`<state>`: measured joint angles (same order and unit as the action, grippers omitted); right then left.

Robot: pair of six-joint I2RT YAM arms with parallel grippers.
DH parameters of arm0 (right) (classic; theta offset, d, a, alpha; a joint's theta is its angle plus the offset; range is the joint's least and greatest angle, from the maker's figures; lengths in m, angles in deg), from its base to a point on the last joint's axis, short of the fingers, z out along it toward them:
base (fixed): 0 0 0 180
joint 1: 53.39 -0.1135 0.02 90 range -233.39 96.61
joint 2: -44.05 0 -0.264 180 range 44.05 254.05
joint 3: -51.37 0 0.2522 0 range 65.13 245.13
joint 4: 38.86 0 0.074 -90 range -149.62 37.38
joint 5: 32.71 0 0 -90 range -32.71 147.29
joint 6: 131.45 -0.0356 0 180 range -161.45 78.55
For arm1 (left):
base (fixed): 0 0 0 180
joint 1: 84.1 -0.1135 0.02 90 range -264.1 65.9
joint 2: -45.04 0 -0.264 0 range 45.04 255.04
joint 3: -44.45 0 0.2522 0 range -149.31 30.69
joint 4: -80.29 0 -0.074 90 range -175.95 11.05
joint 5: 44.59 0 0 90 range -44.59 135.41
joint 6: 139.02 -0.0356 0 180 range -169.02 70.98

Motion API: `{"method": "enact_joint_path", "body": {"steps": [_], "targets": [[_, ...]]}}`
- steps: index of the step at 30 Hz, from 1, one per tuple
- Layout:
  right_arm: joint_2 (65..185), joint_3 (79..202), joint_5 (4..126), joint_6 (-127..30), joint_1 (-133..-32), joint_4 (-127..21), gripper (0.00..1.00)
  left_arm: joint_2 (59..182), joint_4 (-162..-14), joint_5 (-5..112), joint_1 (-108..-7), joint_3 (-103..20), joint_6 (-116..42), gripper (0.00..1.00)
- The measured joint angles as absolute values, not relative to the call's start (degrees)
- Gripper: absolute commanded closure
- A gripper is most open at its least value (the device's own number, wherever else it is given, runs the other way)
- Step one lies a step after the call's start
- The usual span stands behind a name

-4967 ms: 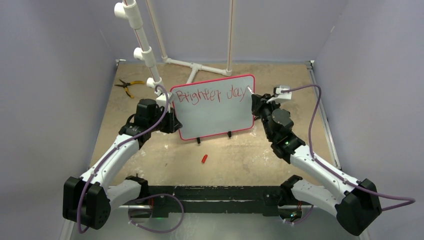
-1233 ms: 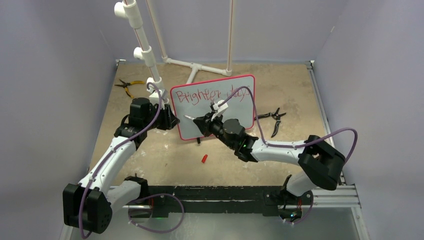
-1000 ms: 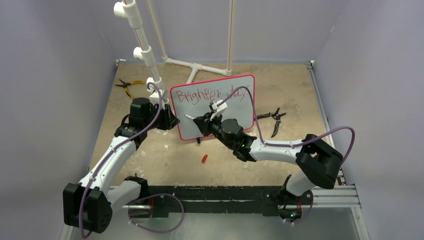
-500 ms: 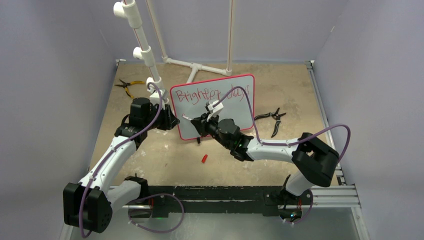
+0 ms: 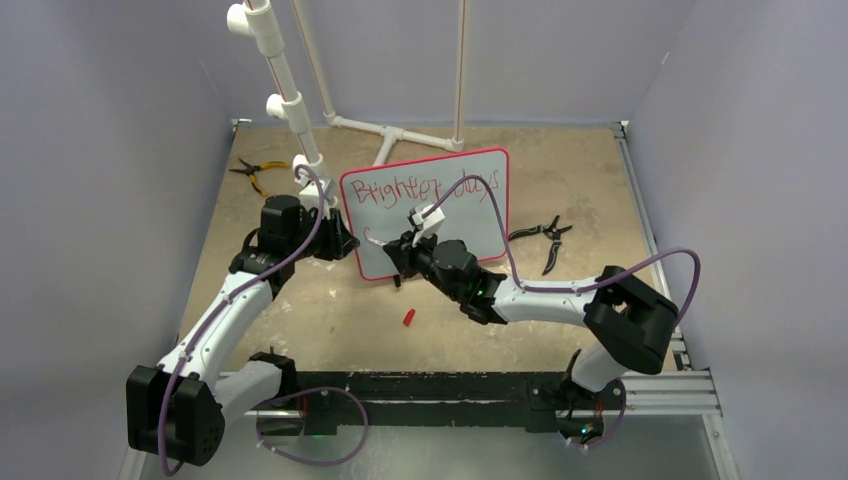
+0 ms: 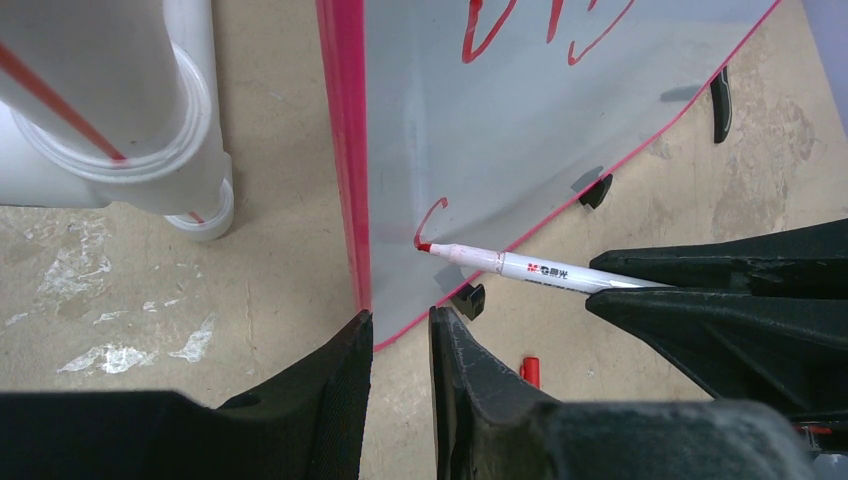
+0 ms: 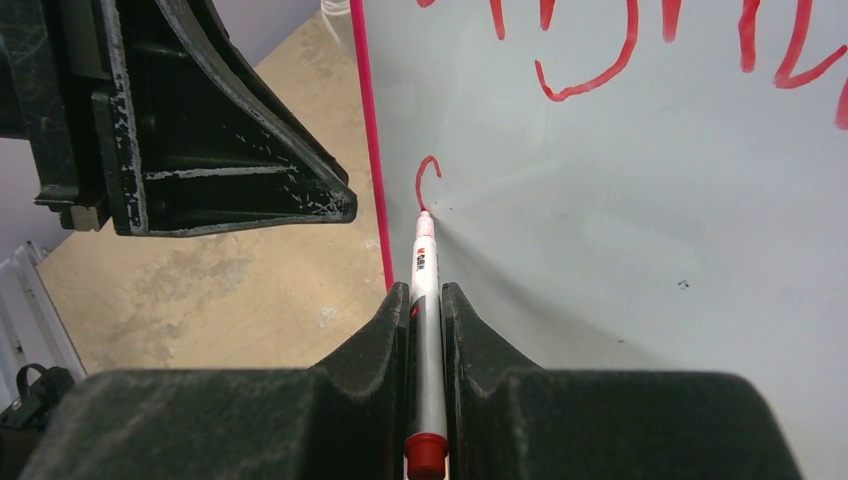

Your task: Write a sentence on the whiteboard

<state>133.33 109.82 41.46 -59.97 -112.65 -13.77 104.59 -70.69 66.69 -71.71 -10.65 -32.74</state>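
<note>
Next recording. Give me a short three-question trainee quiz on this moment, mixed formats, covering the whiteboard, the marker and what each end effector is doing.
1. True or false: the right end effector holds the marker with its tip against the whiteboard.
2. Multiple choice: what is the left end effector clamped on? A) the marker B) the whiteboard's left edge C) nothing
3. Fill in the blank: the loose red cap lies on the table on the whiteboard's ___ side, near or far, counted from the arm bases.

Key: 1 true; 2 B; 3 near.
</note>
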Motion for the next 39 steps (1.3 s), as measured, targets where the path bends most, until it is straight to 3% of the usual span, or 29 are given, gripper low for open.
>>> {"method": "enact_joint_path", "body": {"steps": [39], "targets": [[132.0, 111.0, 37.0, -60.1, -113.0, -15.3, 1.00, 104.6, -70.7, 66.7, -71.7, -10.6, -32.7, 0.74]]}}
